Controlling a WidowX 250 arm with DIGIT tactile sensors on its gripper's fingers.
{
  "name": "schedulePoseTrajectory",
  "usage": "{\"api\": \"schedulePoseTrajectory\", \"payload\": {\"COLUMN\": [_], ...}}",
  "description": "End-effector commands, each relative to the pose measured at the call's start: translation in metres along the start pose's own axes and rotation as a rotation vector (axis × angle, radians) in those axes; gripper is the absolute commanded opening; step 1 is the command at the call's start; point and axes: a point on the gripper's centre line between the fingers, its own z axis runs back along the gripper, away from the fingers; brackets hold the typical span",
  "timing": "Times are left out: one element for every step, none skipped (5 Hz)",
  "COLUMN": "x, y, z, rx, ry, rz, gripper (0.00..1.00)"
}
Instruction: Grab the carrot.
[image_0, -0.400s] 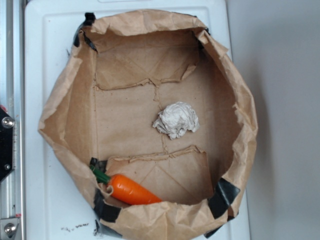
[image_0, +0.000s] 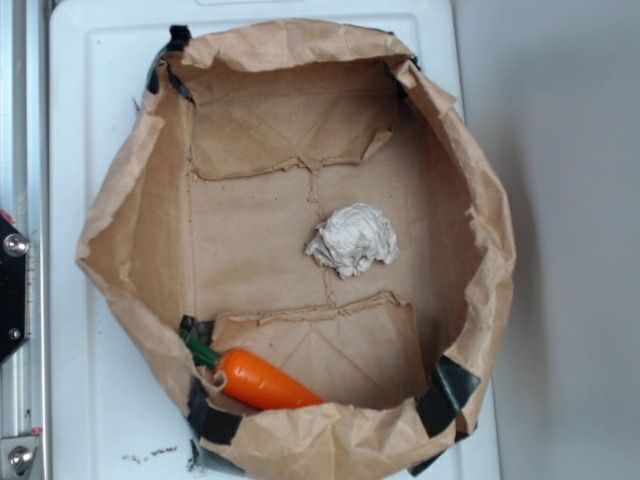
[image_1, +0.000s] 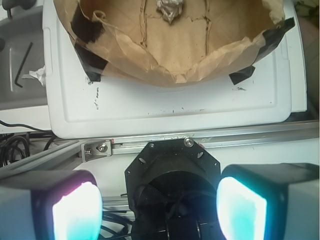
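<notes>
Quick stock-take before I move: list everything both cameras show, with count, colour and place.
carrot: one, orange with green stem, inside the bag by its lower-left wall in the exterior view; hidden from the wrist view.
paper wad: one, white, near the middle of the bag floor.
paper bag: one, brown, open, rolled rim, on the tray.
black tape: several pieces on the bag's rim.
tray: one, white, under the bag.
metal rail: one, silver, beside the tray.
tool: one, pads glowing teal, open, empty, back from the bag.

A crumpled paper wad is seen near the centre of a brown paper bag, taped with black tape onto a white tray.
</notes>
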Motion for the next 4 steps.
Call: {"api": "schedulePoseTrajectory", "payload": {"x": [0.095,0.144,0.170,0.164], "y": [-0.056,-0.040,-0.010,0.021], "z": [-0.029,-0.056,-0.081,-0.071], "rx": [0.030,0.048,0.075,-0.055], "ry": [-0.086,-0.080,-0.058,-0.117], "rz": [0.056,0.165,0.260,0.245], "gripper": [1.00,1.00,1.00,1.00]}}
